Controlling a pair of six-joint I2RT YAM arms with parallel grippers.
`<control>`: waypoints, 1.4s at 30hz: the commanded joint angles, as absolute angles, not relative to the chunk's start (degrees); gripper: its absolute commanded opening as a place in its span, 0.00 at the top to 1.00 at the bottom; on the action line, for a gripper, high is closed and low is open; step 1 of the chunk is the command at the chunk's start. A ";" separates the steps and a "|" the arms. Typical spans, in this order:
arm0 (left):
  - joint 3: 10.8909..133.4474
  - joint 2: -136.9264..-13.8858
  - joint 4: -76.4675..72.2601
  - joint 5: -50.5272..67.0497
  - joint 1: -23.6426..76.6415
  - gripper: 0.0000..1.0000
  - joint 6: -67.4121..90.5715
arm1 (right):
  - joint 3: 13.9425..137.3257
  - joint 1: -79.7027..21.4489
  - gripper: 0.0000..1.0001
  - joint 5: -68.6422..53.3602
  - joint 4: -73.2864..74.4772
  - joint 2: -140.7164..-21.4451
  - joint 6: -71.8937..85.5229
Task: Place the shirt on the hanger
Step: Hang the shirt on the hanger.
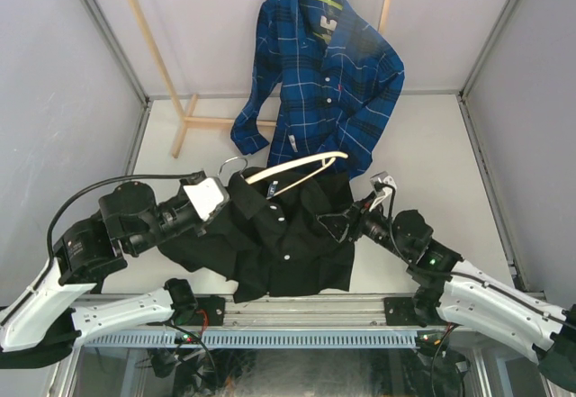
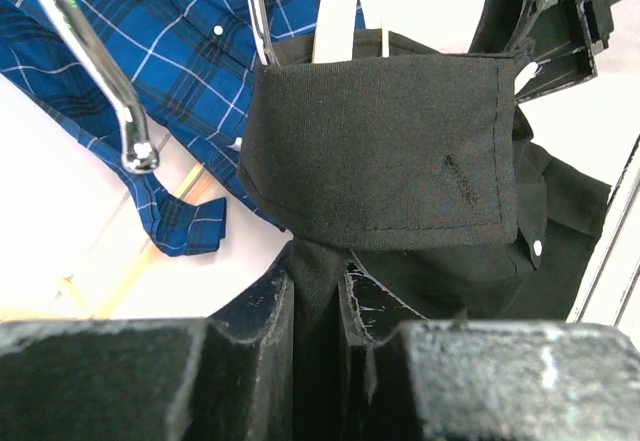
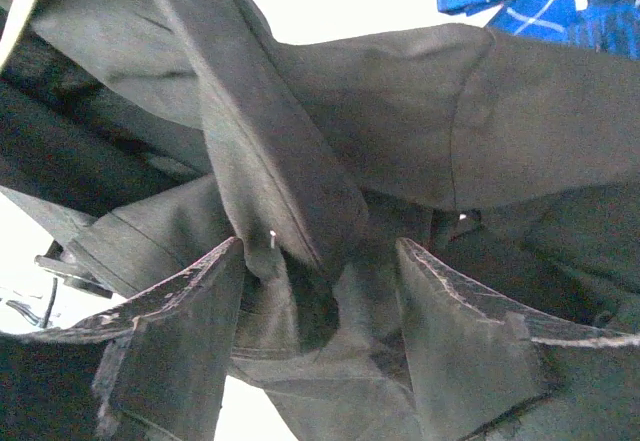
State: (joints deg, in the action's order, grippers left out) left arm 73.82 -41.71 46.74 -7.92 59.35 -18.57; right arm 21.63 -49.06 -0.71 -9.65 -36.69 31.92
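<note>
Pale grey walls enclose a white table; wooden rack behind.

Nothing legible; blue plaid shirt neck label too blurred.

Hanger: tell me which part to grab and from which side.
Probably the bare wooden arm of the hanger, approached from the right arm's side. That stretch lies uncovered by the shirt, while the hook end is crowded by the collar and the left gripper pinching the fabric.
</note>
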 commanded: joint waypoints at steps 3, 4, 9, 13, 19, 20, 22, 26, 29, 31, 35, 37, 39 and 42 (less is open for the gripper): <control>74.18 -40.94 40.09 -8.64 59.23 1.00 -17.98 | 18.53 -49.34 0.44 -0.55 -18.93 -37.96 38.49; 74.26 -41.08 40.07 -8.55 59.24 1.00 -17.94 | 18.01 -49.23 0.45 -0.79 -19.69 -38.03 39.14; 74.14 -41.21 39.74 -8.55 59.24 1.00 -18.06 | 16.21 -48.69 0.52 -2.69 -23.70 -39.17 42.79; 74.00 -41.35 39.39 -8.55 59.24 1.00 -17.98 | 15.50 -48.65 0.58 -2.79 -25.37 -40.14 44.94; 73.98 -41.09 39.49 -7.53 59.23 1.00 -17.80 | 15.39 -47.23 0.72 -0.80 -24.41 -40.72 46.50; 74.00 -40.98 39.61 -7.37 59.22 1.00 -17.69 | 15.46 -46.61 0.76 -0.90 -24.29 -40.84 46.76; 73.85 -40.75 39.72 -7.10 59.24 1.00 -17.55 | 15.52 -45.29 0.85 -1.48 -24.25 -40.97 47.08; 73.29 -40.15 39.77 -6.03 59.24 1.00 -17.23 | 16.41 -42.28 0.95 -3.50 -23.13 -40.81 45.97; 73.06 -39.78 40.03 -4.86 59.24 1.00 -17.23 | 18.58 -38.99 0.98 -5.41 -19.32 -40.56 43.51; 72.88 -39.57 40.24 -3.78 59.24 1.00 -17.31 | 20.44 -36.24 1.00 -7.31 -15.79 -40.47 41.84; 72.47 -39.14 40.43 -2.87 59.24 1.00 -17.28 | 23.31 -31.41 1.00 -10.95 -11.27 -39.39 38.90; 72.15 -38.97 40.52 -2.73 59.24 1.00 -17.27 | 24.64 -29.58 1.00 -12.11 -9.28 -38.67 37.70; 72.01 -38.98 40.51 -2.47 59.23 1.00 -17.18 | 25.66 -28.12 1.00 -13.51 -7.79 -37.98 36.92; 72.05 -39.24 40.70 -2.11 59.19 1.00 -17.14 | 27.50 -26.46 1.00 -15.45 -5.62 -37.38 35.42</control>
